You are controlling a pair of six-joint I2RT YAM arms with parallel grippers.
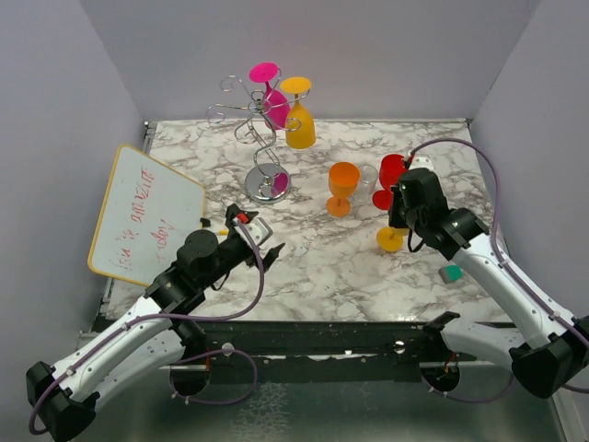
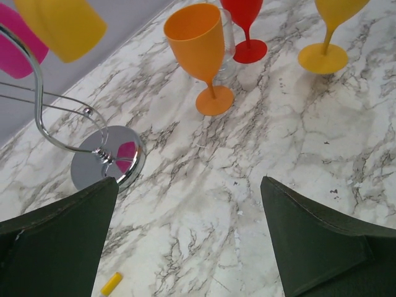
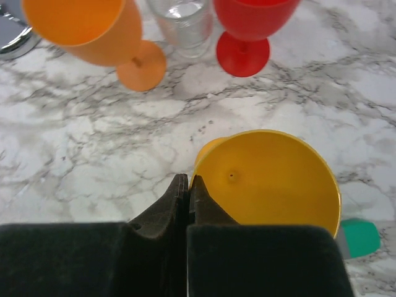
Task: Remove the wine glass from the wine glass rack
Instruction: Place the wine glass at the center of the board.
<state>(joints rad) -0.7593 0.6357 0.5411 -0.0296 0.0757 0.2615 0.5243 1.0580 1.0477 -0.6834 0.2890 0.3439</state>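
The chrome wine glass rack (image 1: 262,138) stands at the back left of the marble table on its round mirror base (image 1: 267,182). A pink wine glass (image 1: 273,101) and a yellow wine glass (image 1: 299,124) hang upside down from its curled arms. My left gripper (image 1: 262,238) is open and empty, well above the table in front of the rack; its wrist view shows the rack base (image 2: 105,162) ahead on the left. My right gripper (image 1: 400,221) is shut on the rim of another yellow wine glass (image 3: 272,179), which is lifted off the table at the right (image 1: 391,238).
An orange glass (image 1: 342,187), a red glass (image 1: 388,180) and a clear tumbler (image 3: 182,25) stand upright at centre right. A whiteboard (image 1: 143,214) leans at the left. A teal block (image 1: 451,273) lies near the right arm. A small yellow piece (image 2: 111,283) lies by my left fingers.
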